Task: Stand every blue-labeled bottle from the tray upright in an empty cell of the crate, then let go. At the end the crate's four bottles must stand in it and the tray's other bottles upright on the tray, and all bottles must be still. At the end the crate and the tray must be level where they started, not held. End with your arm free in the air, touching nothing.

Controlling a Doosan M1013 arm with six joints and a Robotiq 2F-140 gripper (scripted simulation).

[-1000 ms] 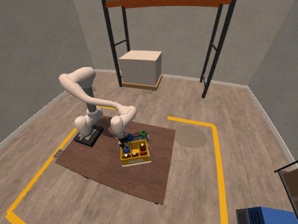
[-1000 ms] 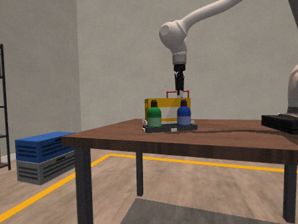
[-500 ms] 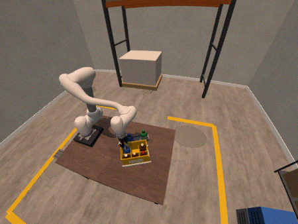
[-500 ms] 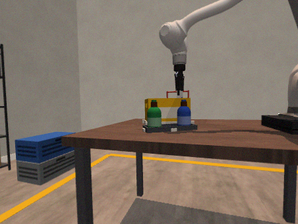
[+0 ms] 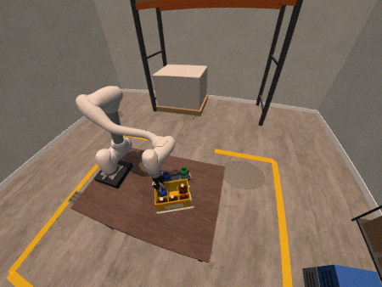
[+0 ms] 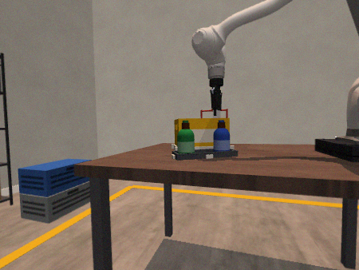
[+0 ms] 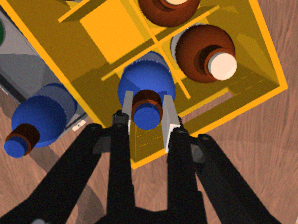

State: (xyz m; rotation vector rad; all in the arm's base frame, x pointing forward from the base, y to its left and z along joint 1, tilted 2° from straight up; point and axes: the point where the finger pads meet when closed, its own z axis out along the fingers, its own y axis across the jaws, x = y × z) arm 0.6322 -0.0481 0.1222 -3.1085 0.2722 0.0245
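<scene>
Brown table [image 5: 199, 229] [image 6: 132, 164] [image 7: 252, 187]; blue bottle [image 5: 162, 193] [image 7: 146, 82] between fingers [image 5: 158, 183] [image 6: 215, 113], neck gripped, in yellow crate [image 5: 174, 205] [image 6: 199, 121] [image 7: 286, 88].

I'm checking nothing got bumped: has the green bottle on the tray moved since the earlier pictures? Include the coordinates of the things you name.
No, the green bottle [image 5: 183, 171] [image 6: 186, 140] stands at the same end of the tray [image 5: 189, 178] [image 6: 199, 156] as before.
</scene>
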